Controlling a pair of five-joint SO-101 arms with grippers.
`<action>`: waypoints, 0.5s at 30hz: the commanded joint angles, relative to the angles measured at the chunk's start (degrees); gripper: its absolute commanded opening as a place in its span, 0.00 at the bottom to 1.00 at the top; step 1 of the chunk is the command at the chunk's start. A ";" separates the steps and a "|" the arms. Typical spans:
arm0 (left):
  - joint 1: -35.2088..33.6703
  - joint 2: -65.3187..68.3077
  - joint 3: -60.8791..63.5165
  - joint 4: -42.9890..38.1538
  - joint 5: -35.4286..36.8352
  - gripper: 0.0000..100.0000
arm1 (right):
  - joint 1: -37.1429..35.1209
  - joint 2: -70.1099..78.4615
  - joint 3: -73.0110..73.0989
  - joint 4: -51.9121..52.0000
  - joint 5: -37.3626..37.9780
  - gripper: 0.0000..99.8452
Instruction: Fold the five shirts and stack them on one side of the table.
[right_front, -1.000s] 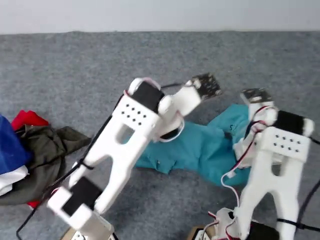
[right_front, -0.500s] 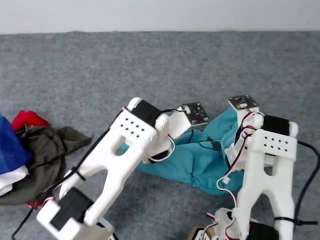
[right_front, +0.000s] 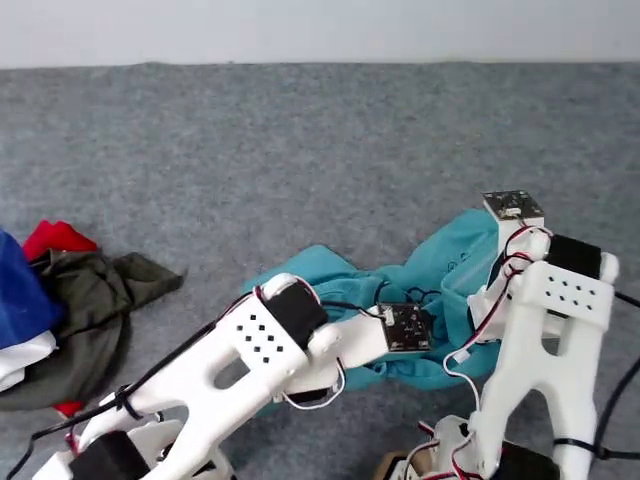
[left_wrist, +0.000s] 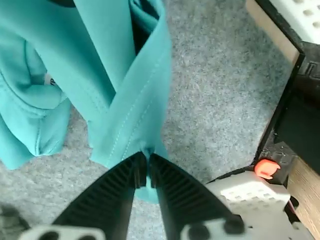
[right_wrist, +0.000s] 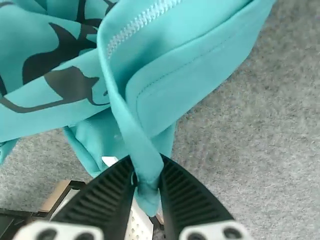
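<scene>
change vs earlier frames: left arm has drawn back toward the near edge of the bench and dropped lower. the teal shirt has been dragged with it and is more bunched than it was.

left pincer (left_wrist: 144, 164): shut tight on a stitched edge of the teal shirt (left_wrist: 125, 75), cloth hanging from the tips. right pincer (right_wrist: 147, 172): clamped on a doubled, seamed edge of the same shirt (right_wrist: 190, 75), with a black print showing beyond it.

shirt position: near-right part of the bench (right_front: 300, 150), between the two arms, partly lifted and crumpled rather than flat (right_front: 440, 265). long axis runs on a diagonal in the high view, from near-left to far-right, the far-right end by the right arm. cannot tell which end is the neck.

pile of other shirts (right_front: 90, 300) sits well apart at the left edge, unfolded.

step in hand (judgement): spreading the first shirt before folding. task is barely begun.

next move likely calls for opening the left pincer to let go of its edge, then taking a fresh grip on the shirt, the right grip kept.
</scene>
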 joint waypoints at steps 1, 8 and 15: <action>-0.18 -2.02 0.22 -0.09 0.26 0.02 | 0.75 -2.15 -0.35 0.13 0.35 0.01; -1.14 -2.02 0.22 -0.79 0.70 0.15 | 0.75 -2.24 -0.35 2.33 0.35 0.01; -6.24 -2.02 4.62 -6.42 0.35 0.16 | 0.75 -2.24 -0.53 3.38 0.35 0.01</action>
